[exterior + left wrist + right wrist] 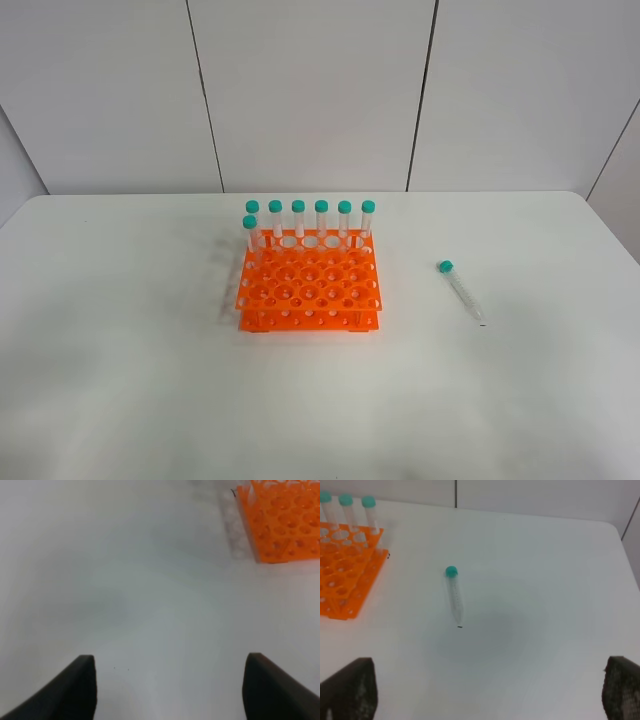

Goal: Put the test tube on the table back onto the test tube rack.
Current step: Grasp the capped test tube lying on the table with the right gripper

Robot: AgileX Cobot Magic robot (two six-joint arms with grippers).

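Looking out from our right hand (490,690), we find its fingers (350,690) spread wide with nothing between them. The test tube (455,597) lies flat on the white counter (545,580) ahead of it, cap end farther from the hand and tip nearer. Bare counter surrounds the tube on every side, and the far edge and rounded corner sit well beyond it. The test tube rack (310,290) stands well apart from the tube, toward our left hand (170,680), whose fingers are also parted over bare counter with the rack's corner ahead. Seven capped tubes (310,215) stand upright in the rack's far rows, leaving the nearer holes open.
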